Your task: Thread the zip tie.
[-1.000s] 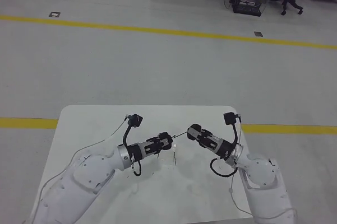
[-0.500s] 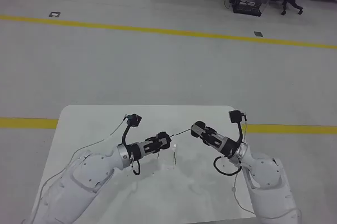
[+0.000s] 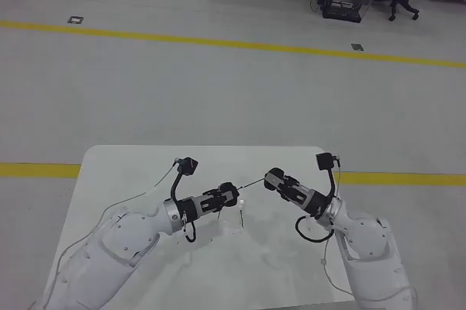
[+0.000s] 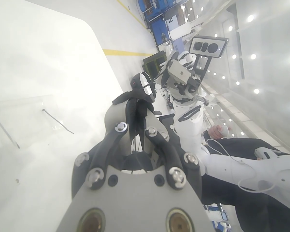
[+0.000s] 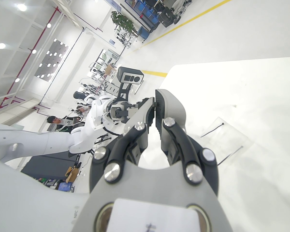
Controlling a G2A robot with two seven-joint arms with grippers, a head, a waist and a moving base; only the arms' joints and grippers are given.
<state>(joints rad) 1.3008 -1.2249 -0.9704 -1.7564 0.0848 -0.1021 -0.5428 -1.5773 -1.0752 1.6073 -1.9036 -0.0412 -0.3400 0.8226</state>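
Bridging left tool (image 3: 231, 188) and right tool (image 3: 270, 177), zip tie (image 3: 250, 184) lengthwise side-to-side.

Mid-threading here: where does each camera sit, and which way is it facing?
Top: above the arms, looking down at the table; both arms show, left gripper and right gripper shut on the zip tie.
Left wrist: behind its own fingers, facing the right gripper across the gap.
Right wrist: behind its own fingers, facing the left gripper.
Shared: both wrist views catch the spare ties on the table.
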